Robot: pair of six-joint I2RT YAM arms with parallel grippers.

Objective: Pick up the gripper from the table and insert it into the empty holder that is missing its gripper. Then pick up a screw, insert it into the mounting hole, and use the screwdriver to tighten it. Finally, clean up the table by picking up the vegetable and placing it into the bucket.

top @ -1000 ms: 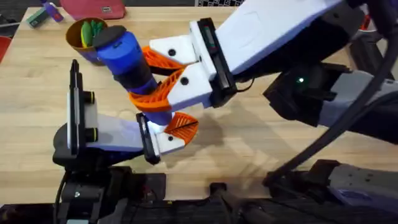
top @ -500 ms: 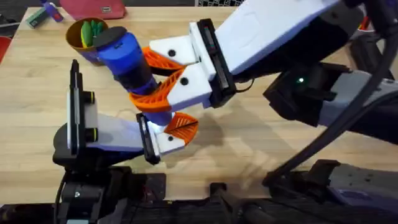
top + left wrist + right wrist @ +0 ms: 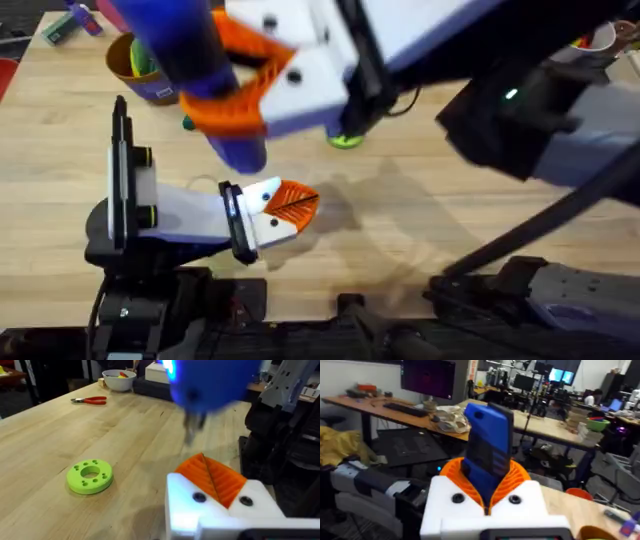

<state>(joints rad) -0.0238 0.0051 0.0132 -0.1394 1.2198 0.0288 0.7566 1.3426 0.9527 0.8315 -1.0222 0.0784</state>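
The right arm's white gripper with orange ribbed pads (image 3: 262, 80) is up high under the overhead camera, clamped around the blue cylindrical powered screwdriver (image 3: 205, 75). The tool looms large, its lower end hanging above the pale wooden table (image 3: 420, 210). From the right wrist view that gripper (image 3: 487, 502) squeezes the blue screwdriver body (image 3: 487, 450) between its two orange pads (image 3: 517, 480), the tool standing upright out of the grip.

Down at the lower left, the left arm's white gripper (image 3: 285, 208) lies low over the table, orange ribbed pad showing at its tip; its fingers look narrow, close together, nothing visible between them. In the left wrist view this gripper (image 3: 215, 487) shows an orange ribbed fingertip piece (image 3: 212, 477) sitting on its white plastic finger base (image 3: 220, 510), two dark screw holes in the white face. Right above it hangs the blue screwdriver (image 3: 210, 382), its thin metal bit (image 3: 192, 430) pointing down just over the orange piece, not touching as far as can be seen.

At the far left of the table sits the small round golden-brown bucket with yellow inside (image 3: 135, 65), something green (image 3: 143, 58) lying in it. A bright green round disc with holes (image 3: 90, 476) rests on the wood; red-handled pliers (image 3: 90, 400) and a white bowl (image 3: 119, 379) lie farther back.
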